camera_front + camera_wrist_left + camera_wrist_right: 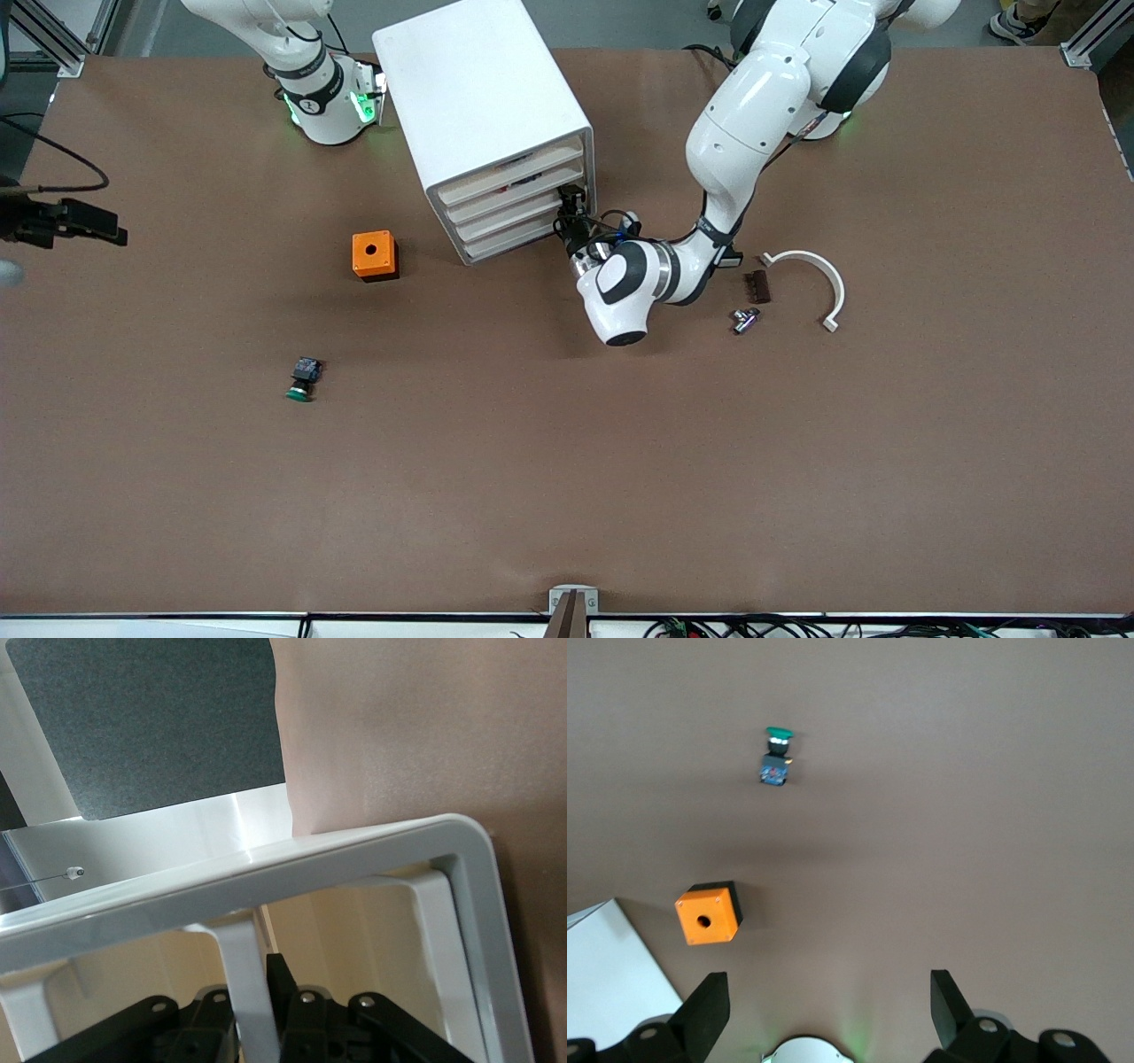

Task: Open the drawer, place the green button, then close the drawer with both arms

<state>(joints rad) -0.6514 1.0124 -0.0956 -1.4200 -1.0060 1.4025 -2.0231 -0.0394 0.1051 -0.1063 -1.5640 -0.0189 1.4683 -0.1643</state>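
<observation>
We see the white drawer cabinet point(483, 106) standing near the surface's edge where the arm bases are, its four fronts angled toward the front camera and the left arm's end. The left hand point(571, 213) is at the cabinet's front corner, level with the third drawer point(509, 215); in the left wrist view the black fingers point(282, 979) sit either side of a white drawer's front edge, but we cannot tell whether they are clenched on it.

The right hand point(828, 1005) hangs released, its fingers spread wide, over the surface near its own base; it shows at the left edge of the front view. The right arm is moving.

The green-capped push button point(303, 379) lies on its side on bare surface, well apart from the cabinet, toward the right arm's end and nearer the front camera than the orange box point(374, 255).

Toward the left arm's end lie a white curved bracket point(819, 279), a small dark block point(757, 286) and a small metal part point(745, 320). We can read no writing.
</observation>
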